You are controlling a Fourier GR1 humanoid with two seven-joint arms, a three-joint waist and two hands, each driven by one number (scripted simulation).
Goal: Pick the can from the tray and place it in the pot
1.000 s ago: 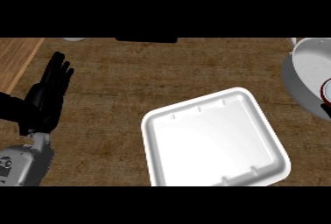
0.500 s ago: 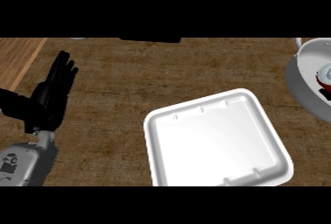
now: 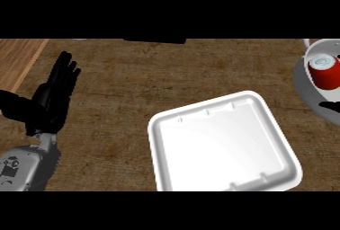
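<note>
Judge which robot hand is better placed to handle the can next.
Right, probably. The red cylindrical can stands in the grey round pot at the right edge, where a black part of the right robot hand shows. The left robot hand rests open far left, beyond the white square tray.

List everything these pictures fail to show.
In the head view:
Right hand: only a black sliver shows; the right edge cuts off the rest.
Pot: its right part runs past the same edge.
Can: right side cut by that edge; its base is hidden inside the pot.
Dark object at the top edge: mostly cut off, unidentifiable.
</note>
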